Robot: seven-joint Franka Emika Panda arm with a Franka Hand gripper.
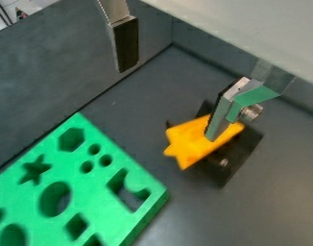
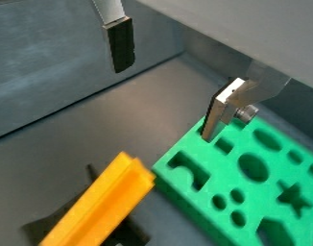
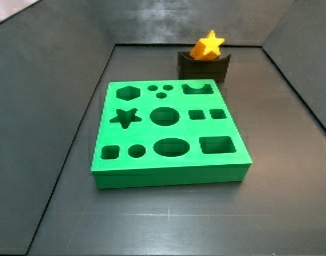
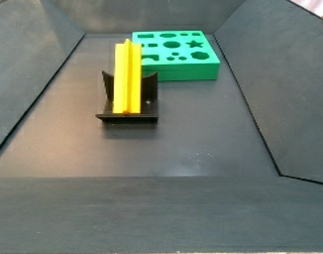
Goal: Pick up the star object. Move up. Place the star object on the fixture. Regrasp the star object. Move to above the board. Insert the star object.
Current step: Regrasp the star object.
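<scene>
Orange star object (image 4: 127, 76) on fixture (image 4: 126, 111); gripper (image 1: 185, 69) spread, empty, wrist views only.

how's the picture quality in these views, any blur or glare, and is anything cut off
In both wrist views the gripper hangs open above the floor, its fingers soft-edged and cut off by the frame. In a side view the star bar glows overbright; the board looks sharp. In a side view, the fixture looks dark.

Neither side view shows the gripper (image 1: 185, 72). In a wrist view the star object (image 2: 102, 204) runs off the bottom edge and covers most of the fixture (image 2: 50, 229); the board (image 2: 249, 183) is cut at the right edge.
</scene>
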